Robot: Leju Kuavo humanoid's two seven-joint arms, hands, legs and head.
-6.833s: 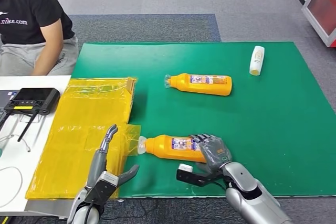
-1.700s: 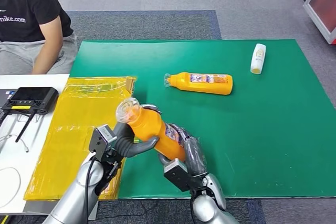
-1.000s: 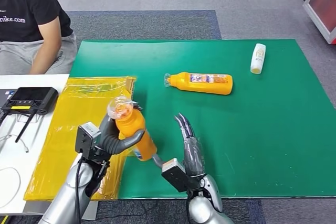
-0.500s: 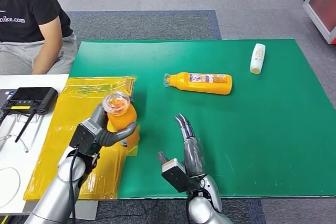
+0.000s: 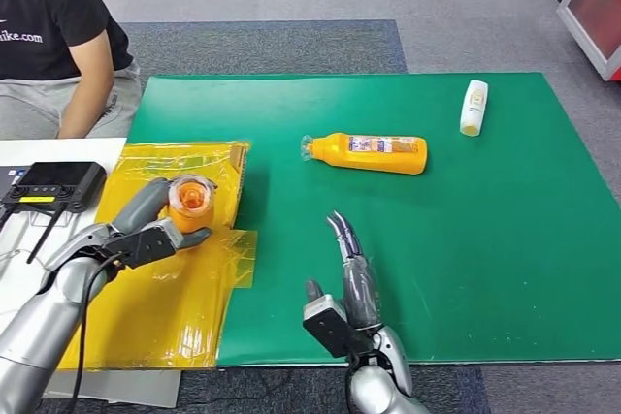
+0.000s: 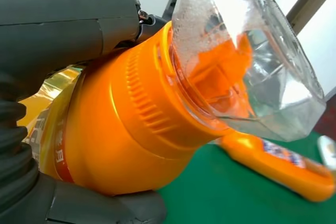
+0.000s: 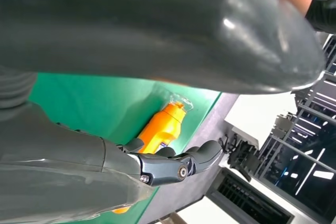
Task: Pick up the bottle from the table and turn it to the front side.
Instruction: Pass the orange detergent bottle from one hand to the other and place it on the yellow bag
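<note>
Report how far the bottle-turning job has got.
Done: the orange bottle is off the green mat, gripped by the left hand over the yellow plastic sheet. In hand: it is held cap toward the camera. The right hand hovers open. Left: whether its front label faces forward cannot be told. A second orange bottle lies untouched.

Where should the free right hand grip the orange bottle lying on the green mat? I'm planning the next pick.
Judging by its pose, grip the second bottle across the long labelled body, near the middle, coming from above. It lies flat on the green mat, cap toward the yellow sheet; the clear cap looks narrow and slippery. The right hand is open, nearer the robot.
</note>
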